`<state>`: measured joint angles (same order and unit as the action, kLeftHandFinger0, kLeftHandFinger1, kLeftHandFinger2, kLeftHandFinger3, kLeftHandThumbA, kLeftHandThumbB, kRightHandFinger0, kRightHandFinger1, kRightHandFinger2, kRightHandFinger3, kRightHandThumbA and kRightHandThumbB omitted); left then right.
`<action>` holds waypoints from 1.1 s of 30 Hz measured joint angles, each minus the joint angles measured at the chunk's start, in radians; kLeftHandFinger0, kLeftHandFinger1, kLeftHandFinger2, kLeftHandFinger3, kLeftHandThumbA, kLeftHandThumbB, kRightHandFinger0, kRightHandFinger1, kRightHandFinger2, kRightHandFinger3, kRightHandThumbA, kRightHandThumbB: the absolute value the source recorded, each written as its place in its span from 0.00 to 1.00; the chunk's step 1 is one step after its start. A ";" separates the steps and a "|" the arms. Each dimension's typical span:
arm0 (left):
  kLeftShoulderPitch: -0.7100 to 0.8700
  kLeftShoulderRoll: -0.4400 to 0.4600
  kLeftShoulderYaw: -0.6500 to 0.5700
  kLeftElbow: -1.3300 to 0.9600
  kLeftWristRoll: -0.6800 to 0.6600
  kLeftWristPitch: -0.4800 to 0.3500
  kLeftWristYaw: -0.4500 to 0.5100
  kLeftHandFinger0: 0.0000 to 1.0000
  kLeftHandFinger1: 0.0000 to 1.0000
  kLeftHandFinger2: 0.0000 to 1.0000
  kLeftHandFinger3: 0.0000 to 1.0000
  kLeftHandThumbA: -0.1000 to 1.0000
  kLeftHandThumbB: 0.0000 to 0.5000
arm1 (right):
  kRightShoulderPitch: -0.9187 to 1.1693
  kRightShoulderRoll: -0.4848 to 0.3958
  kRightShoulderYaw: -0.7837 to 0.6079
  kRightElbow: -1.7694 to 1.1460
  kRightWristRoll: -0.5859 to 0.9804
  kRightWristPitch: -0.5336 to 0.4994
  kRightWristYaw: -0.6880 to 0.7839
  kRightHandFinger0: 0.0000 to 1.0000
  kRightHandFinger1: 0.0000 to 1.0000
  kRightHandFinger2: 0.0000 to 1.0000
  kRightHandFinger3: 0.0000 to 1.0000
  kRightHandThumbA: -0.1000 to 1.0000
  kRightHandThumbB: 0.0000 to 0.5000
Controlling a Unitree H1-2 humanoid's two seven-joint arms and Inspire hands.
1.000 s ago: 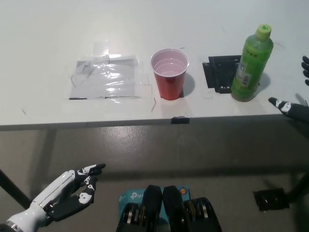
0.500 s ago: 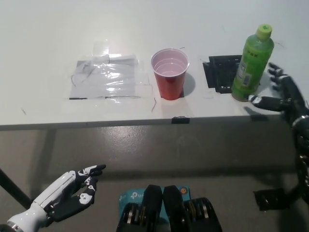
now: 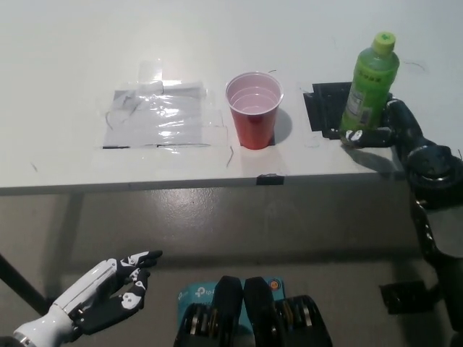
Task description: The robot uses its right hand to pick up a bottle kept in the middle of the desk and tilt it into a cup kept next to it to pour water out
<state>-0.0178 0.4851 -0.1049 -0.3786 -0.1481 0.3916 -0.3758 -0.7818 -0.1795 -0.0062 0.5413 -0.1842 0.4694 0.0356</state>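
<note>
A green bottle [image 3: 370, 90] with a light green cap is seen on the white desk [image 3: 72, 58], on the right side. It is tipped a little, with its top leaning to the right. It stands at the edge of a black square patch [image 3: 327, 108] on the desk.

The bottle is held low down by the black right hand [image 3: 391, 129]. One finger is wrapped across the front of the bottle near its bottom, and the rest of the hand is pressed behind it. The bottom of the bottle is hidden by the hand, so it cannot be told for sure if the bottle is lifted or is touching the desk.

A red cup [image 3: 254, 110] is placed upright just to the left of the black patch, near the bottle but not touching it. The inside of the cup is pale.

A clear shiny sheet [image 3: 160, 117] is taped flat on the desk to the left of the cup.

The white left hand [image 3: 101, 296] is kept low at the bottom left, below the desk. Its fingers are spread and nothing is held in it.
</note>
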 measured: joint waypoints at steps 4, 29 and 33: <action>0.000 -0.001 -0.001 0.000 0.000 0.000 -0.003 1.00 1.00 1.00 1.00 0.90 0.49 | -0.030 0.013 -0.017 0.047 0.004 -0.001 -0.027 1.00 1.00 1.00 1.00 0.73 1.00; -0.029 -0.002 -0.034 0.000 0.011 0.010 -0.019 1.00 1.00 1.00 1.00 0.92 0.58 | -0.061 0.145 -0.171 0.216 0.056 -0.252 -0.291 0.00 0.00 0.00 0.21 0.00 0.05; -0.030 -0.002 -0.037 0.001 0.012 0.012 -0.020 1.00 1.00 1.00 1.00 0.94 0.64 | -0.060 0.145 -0.155 0.237 0.038 -0.297 -0.344 0.00 0.00 0.00 0.09 0.00 0.06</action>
<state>-0.0482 0.4833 -0.1421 -0.3780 -0.1361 0.4035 -0.3955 -0.8417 -0.0343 -0.1612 0.7781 -0.1458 0.1722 -0.3080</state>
